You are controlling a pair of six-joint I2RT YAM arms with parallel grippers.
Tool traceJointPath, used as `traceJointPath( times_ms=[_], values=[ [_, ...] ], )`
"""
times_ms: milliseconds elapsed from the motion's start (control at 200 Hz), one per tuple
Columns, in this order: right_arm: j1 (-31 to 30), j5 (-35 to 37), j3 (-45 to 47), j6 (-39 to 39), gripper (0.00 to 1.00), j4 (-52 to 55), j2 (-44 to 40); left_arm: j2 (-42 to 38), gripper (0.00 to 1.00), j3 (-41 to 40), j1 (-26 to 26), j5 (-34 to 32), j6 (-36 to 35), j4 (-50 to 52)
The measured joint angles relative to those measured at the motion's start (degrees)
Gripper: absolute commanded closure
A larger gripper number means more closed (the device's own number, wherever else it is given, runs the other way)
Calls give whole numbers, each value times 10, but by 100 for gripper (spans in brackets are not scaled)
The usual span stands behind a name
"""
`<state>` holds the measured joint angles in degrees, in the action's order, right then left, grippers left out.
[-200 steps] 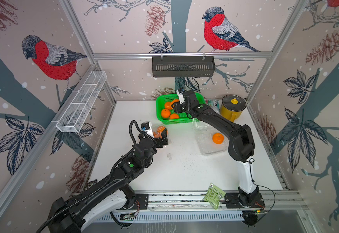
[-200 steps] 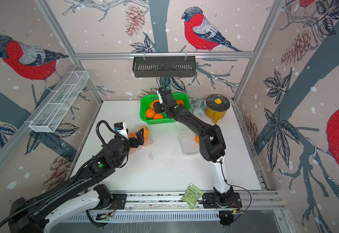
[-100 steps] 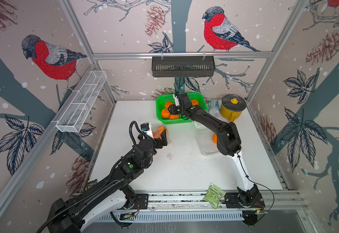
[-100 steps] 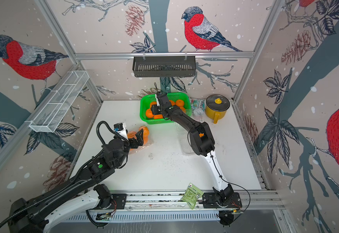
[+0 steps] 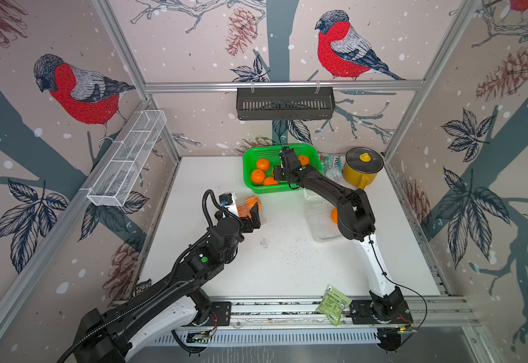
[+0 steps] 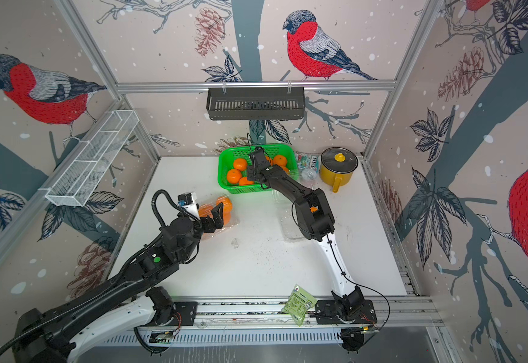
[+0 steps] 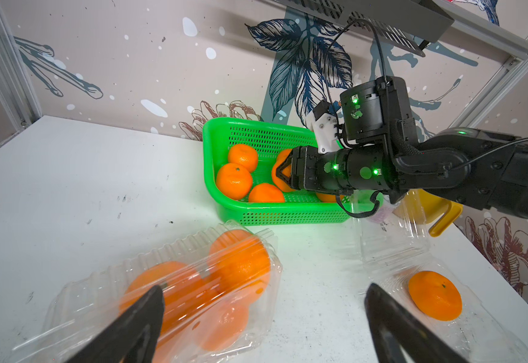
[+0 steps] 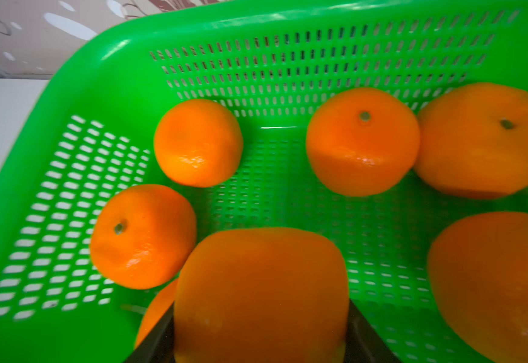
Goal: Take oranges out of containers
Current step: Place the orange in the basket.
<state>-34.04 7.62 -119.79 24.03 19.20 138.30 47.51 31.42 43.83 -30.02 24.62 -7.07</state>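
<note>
Right claw (image 7: pixel 283 172) is clenched on an orange (image 8: pixel 261 292), and I've got it low inside the green basket (image 7: pixel 272 215), not let go yet. At least five loose oranges (image 8: pixel 198 143) lie in the basket around it. So the drop is the step in hand, I'd say.

Under my right arm, the open box (image 7: pixel 391 239) lies with its lid flung back and a single orange (image 7: pixel 434 295) left in its tray. That box is nearly cleared.

Left claw (image 7: pixel 265 287) is spread wide and empty, poised well above the shut box (image 7: pixel 177 261). I can't see it touching anything. That box has its lid down and several oranges packed inside. I can't count them surely through the plastic.

My read is that we're about half done. What's left is to release this one, fetch the single one, then get the shut box open and empty it.
</note>
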Motion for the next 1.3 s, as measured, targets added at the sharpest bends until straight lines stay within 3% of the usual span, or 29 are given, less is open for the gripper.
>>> traceJointPath(
  times_ms=[325,700,1046,1176,1301],
  values=[
    [8,49,-9,-6,16,33,7,11,2,0,0,2,5,0],
    [8,52,-38,-38,12,57,5,20,2,0,0,4,6,-3],
    [-9,-14,-36,-121,11,-5,-62,16,3,1,0,6,13,-2],
    [-15,-13,-42,-145,10,-8,-83,10,2,1,0,12,20,-2],
    [-23,11,-12,-167,2,-11,-142,10,3,1,0,15,21,-2]
  ],
)
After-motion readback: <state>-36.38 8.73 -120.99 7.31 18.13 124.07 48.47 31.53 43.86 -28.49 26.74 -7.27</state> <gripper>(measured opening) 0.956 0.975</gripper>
